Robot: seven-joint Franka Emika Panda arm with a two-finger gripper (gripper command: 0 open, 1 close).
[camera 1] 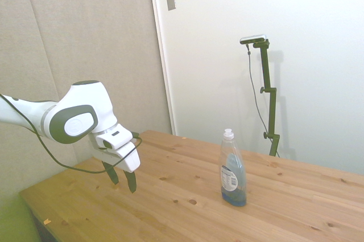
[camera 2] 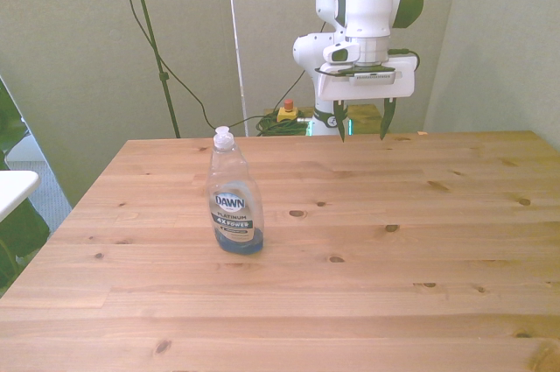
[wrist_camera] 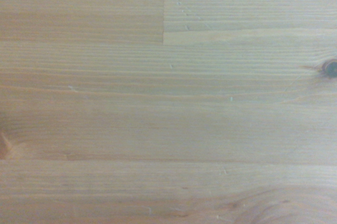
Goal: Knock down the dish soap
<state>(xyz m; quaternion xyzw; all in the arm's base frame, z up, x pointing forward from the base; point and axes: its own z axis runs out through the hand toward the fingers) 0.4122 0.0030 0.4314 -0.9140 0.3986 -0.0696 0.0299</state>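
A white robot arm's claw (camera 2: 362, 124) hangs above the far edge of the wooden worktop (camera 2: 394, 249), its two dark fingers spread wide apart and holding nothing. The dish soap (camera 2: 234, 205), a clear bottle with a white cap and a little blue liquid at the bottom, stands upright on the worktop toward the front view's left, well apart from the claw. The wrist view shows only bare wood grain and knots.
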